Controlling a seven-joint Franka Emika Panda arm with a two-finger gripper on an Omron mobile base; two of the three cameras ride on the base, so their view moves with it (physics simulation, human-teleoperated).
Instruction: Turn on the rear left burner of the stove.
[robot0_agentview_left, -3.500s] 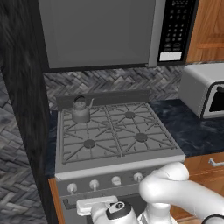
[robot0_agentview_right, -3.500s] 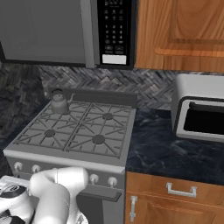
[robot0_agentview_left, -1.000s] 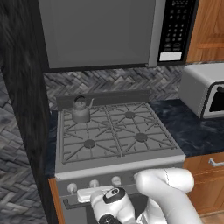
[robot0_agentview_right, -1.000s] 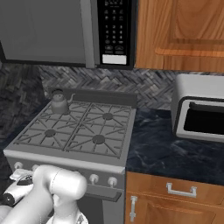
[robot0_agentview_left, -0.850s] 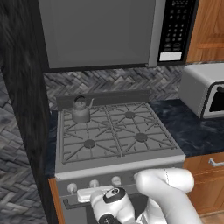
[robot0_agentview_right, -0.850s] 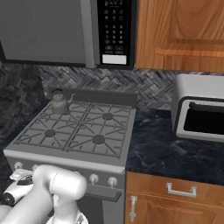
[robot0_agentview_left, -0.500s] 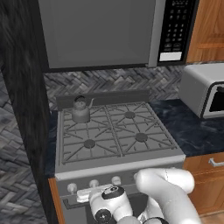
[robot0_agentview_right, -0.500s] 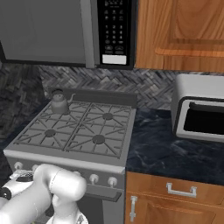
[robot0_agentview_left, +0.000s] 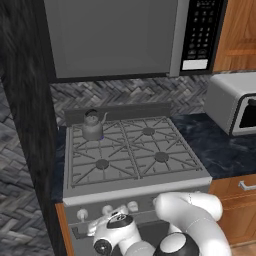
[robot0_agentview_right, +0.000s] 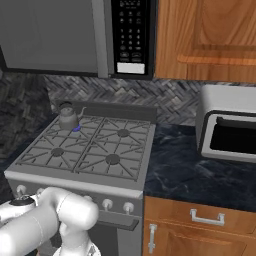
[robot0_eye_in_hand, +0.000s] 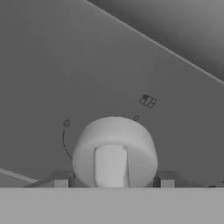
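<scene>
At the bottom of the hand view we see a white knob (robot0_eye_in_hand: 114, 151) on the stove (robot0_agentview_left: 135, 185) front, framed by the gripper (robot0_eye_in_hand: 113, 183), a finger tip (robot0_eye_in_hand: 61, 181) on either side, narrowly spaced; whether they press it we cannot tell. A small blue flame now shows under the kettle (robot0_agentview_left: 92, 125) at the rear left burner (robot0_agentview_right: 75, 128), upper left of the grates — absent moments ago. The hand has edged left at the bottom of the left base view. We judge the burner lit — the task looks essentially done.
</scene>
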